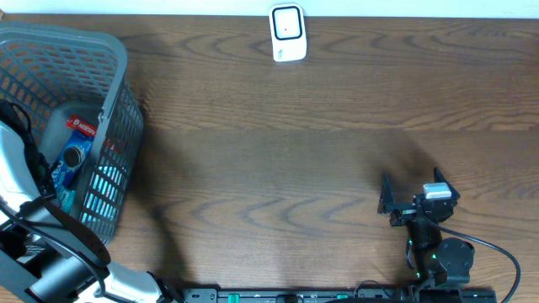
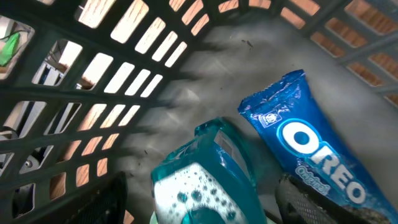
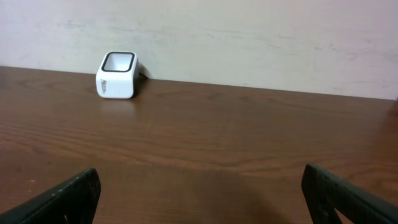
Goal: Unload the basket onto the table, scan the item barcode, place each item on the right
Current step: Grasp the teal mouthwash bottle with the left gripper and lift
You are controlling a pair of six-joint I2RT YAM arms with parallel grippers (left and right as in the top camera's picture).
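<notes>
Several packs (image 1: 74, 156) sit in the basket (image 1: 114, 93) overhead, scanner (image 1: 286, 34) far across the counter (image 1: 295, 143). Left wrist: left tool (image 2: 196, 205) open, straddling teal pouch (image 2: 199, 168) beside cookie pack (image 2: 305, 143), likely the pick. Right wrist: right tool (image 3: 199, 193) wide open, idle, facing scanner.

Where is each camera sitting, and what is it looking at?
Overhead: above the table, looking straight down; shows the basket, the scanner, the left arm in the basket and the right gripper.
Left wrist: inside the basket, looking at a cookie packet and a teal packet; its own fingers show at the bottom.
Right wrist: low over the table, facing the scanner and the wall; its open fingers show in the bottom corners.
Shared: overhead and right wrist both see the scanner; overhead and left wrist, the basket.
</notes>
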